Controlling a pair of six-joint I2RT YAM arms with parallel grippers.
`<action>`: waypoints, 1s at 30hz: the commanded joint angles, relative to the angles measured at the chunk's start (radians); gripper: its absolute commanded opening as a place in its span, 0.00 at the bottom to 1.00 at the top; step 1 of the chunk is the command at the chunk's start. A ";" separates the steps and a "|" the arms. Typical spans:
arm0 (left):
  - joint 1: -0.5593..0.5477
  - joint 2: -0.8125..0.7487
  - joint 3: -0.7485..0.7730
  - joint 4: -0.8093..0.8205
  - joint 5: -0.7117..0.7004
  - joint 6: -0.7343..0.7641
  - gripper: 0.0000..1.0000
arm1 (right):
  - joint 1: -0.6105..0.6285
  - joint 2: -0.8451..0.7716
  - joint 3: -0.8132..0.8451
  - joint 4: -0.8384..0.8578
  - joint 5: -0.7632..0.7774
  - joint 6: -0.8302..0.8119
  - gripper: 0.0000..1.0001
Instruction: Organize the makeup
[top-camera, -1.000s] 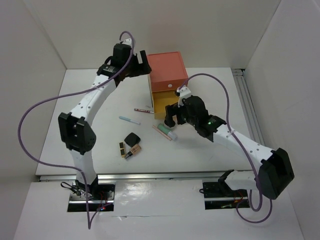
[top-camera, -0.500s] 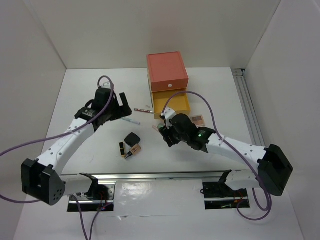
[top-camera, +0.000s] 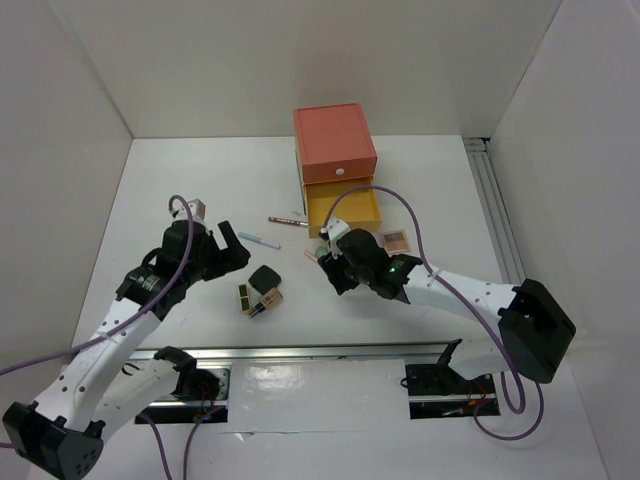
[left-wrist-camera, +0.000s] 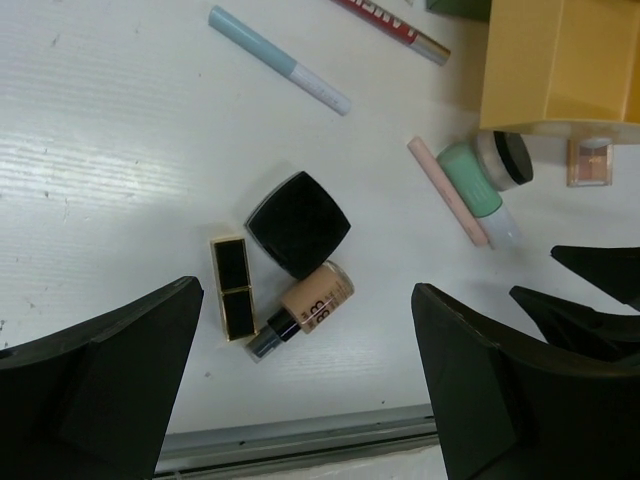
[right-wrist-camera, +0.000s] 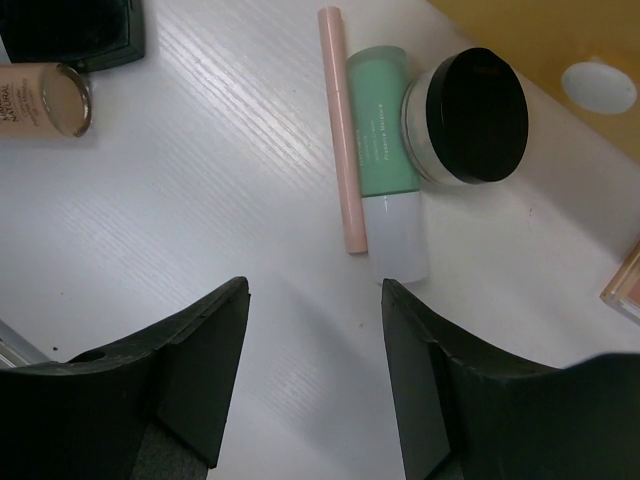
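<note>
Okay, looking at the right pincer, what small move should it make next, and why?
Probably ease the right pincer forward and down so that it straddles the mint tube. Its jaws stand apart with nothing between them. The tube lies just ahead, between the pink stick and the round black pot, close to the open yellow drawer where it could go.

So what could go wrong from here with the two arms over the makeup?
The mint tube lies tight between the pink pencil and round pot; the right tool, closing on it, might catch or scatter them. Under the open left tool, the foundation bottle lies against the compact, beside the lipstick, so a grab could knock one aside.
</note>
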 joint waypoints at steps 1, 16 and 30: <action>-0.011 -0.006 -0.015 -0.021 -0.006 -0.024 1.00 | -0.007 -0.014 -0.009 0.057 0.014 0.018 0.63; -0.077 0.107 -0.033 0.033 0.058 -0.004 1.00 | -0.007 0.018 -0.018 0.048 0.006 -0.014 0.62; -0.086 0.117 -0.033 0.024 0.030 -0.024 1.00 | -0.007 0.219 0.063 0.111 -0.035 -0.076 0.60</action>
